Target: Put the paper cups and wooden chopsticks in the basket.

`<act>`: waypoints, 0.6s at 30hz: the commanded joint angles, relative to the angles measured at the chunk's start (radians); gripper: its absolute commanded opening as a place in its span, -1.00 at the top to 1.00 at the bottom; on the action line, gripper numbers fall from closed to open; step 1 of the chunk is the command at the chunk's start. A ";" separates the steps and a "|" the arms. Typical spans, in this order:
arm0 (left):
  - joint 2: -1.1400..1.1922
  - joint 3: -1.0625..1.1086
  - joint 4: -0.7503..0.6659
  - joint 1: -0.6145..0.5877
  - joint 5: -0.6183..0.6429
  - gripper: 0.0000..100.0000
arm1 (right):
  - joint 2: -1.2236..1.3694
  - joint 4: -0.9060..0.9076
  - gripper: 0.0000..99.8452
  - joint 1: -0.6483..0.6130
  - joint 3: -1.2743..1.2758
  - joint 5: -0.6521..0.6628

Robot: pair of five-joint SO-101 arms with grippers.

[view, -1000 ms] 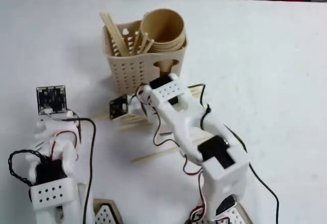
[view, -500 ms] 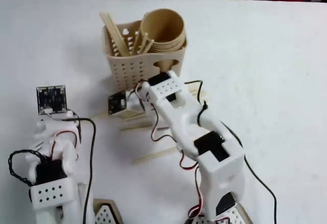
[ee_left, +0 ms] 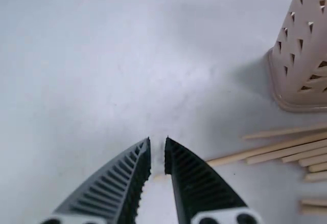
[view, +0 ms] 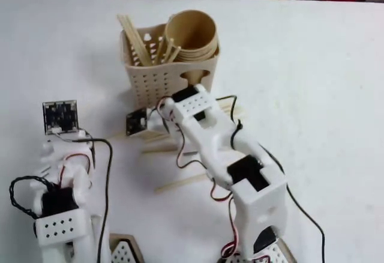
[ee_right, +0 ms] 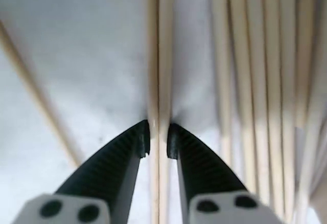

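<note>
The basket (view: 157, 77) holds a stack of paper cups (view: 192, 32) on one side and a bundle of standing chopsticks (view: 135, 41) on the other. More loose chopsticks (view: 180, 183) lie flat on the table (view: 312, 95) on the arms' side of the basket, most in a rough row just beside its foot, one farther out.

The right gripper (ee_right: 158, 134) is down among that row, just beside the basket's front wall. Its jaws are clenched against the sides of two chopsticks (ee_right: 158, 55) lying tight together on the table. The left gripper (ee_left: 157, 155) sits well apart from the basket, jaws drawn almost together with nothing between them.

These sticks look light, stiff and smooth, so weight should be no trouble, but a thin pair will probably roll or scissor apart under a squeeze. Taking hold near the middle of their length seems best: held by an end they would likely swing and droop. They then need tipping upright to drop in beside the standing bundle.
</note>
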 commanded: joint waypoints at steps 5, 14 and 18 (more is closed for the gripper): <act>-0.016 -0.003 -0.026 -0.012 -0.008 0.86 | 0.025 0.021 0.72 -0.068 0.002 -0.009; -0.016 -0.003 -0.026 -0.012 -0.008 0.86 | 0.028 0.022 0.95 -0.077 0.002 -0.011; -0.016 -0.003 -0.026 -0.012 -0.008 0.86 | 0.025 0.018 0.97 -0.077 0.002 -0.044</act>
